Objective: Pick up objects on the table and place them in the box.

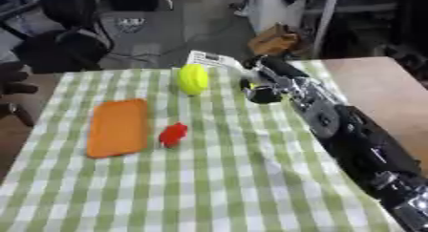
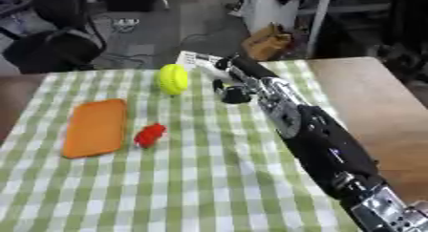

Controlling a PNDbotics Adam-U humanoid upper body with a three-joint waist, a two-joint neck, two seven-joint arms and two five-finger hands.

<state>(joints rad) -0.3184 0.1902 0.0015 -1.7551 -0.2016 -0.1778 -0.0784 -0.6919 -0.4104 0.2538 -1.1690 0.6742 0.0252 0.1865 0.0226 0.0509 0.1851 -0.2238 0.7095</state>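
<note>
Right arm: glossy black shell, silver joints w/ dark bolts; right hand black & silver.

Yellow ball, flat orange slab, small red object, perhaps a toy, on checked cloth.

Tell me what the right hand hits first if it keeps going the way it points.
Probably the white box at the cloth's far edge; the right hand reaches toward it. The yellow ball lies off to its left. Depth is unclear.

A green-and-white checked cloth lies beneath the right hand; bare wooden table shows to the hand's right; beyond it a brown bag sits on the floor, a black chair far to its left
</note>
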